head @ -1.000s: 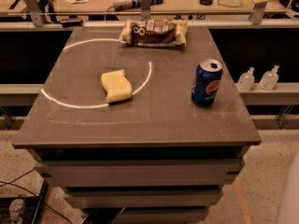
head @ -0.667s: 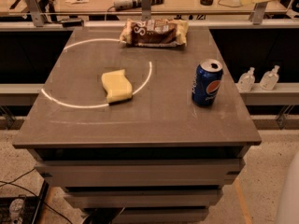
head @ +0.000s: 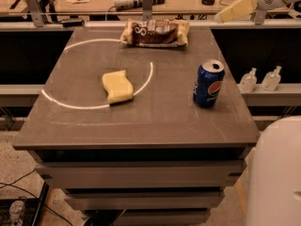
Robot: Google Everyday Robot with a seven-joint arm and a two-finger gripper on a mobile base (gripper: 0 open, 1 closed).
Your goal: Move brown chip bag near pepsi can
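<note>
The brown chip bag [head: 155, 32] lies flat at the far edge of the grey table [head: 141, 126], with white lettering and pale sealed ends. The pepsi can [head: 209, 84] stands upright near the table's right edge, blue with a silver top, well in front and to the right of the bag. My gripper [head: 234, 10], pale yellow on a white arm, hangs in the air at the upper right, above and to the right of the bag and not touching anything.
A pale yellow wavy-edged sponge [head: 117, 85] lies left of centre inside a white circle drawn on the table. Two small clear bottles [head: 261, 79] stand on a ledge to the right. A cluttered bench runs behind. My white body [head: 277, 173] fills the lower right.
My gripper has moved down and to the left, closer to the chip bag. The bag, can and sponge have not moved.
</note>
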